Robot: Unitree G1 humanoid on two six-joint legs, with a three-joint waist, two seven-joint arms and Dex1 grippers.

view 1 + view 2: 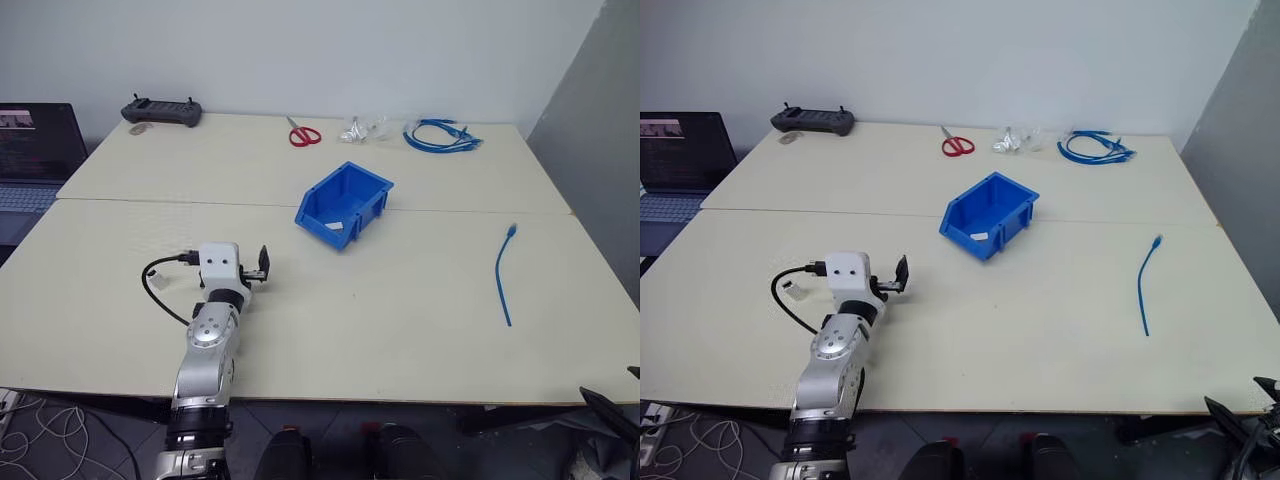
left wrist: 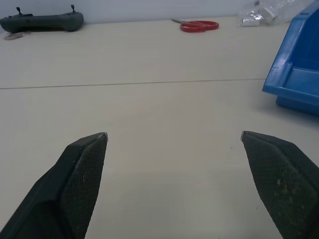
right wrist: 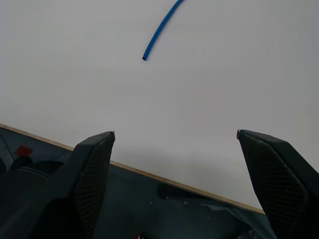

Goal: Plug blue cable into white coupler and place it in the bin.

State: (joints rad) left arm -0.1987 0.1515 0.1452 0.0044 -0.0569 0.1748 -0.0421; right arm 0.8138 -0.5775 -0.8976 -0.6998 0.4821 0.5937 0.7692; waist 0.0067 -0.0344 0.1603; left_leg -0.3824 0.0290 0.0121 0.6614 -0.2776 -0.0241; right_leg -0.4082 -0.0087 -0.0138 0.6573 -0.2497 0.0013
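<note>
**Desk:** What have you got on the left side?

**Me:** My left hand is out over the surface, well in from the front edge on my left, pointing level toward the back. Its fingers stand wide apart with nothing between them. Through that wrist view I see bare surface ahead, and a corner of the bin off to one side.

**Desk:** And the right?

**Me:** The right hand hangs past the front edge of the surface, tilted down, fingers spread wide and empty. The near end of the cable lies on the surface ahead of it, well apart from the fingertips.

**Desk:** Where are the task pieces?

**Me:** The cable lies alone on the right part of the surface, running front to back in a slight curve, its plug end farther from me. The bin sits near the middle, turned at an angle, across the seam between the two boards. There is a small white piece inside it; I cannot tell whether that is the coupler.

**Desk:** Anything else around?

**Me:** Along the back edge: a dark controller, red scissors, some clear bags and a coiled bundle of blue cables. A laptop stands off the left end.
</note>
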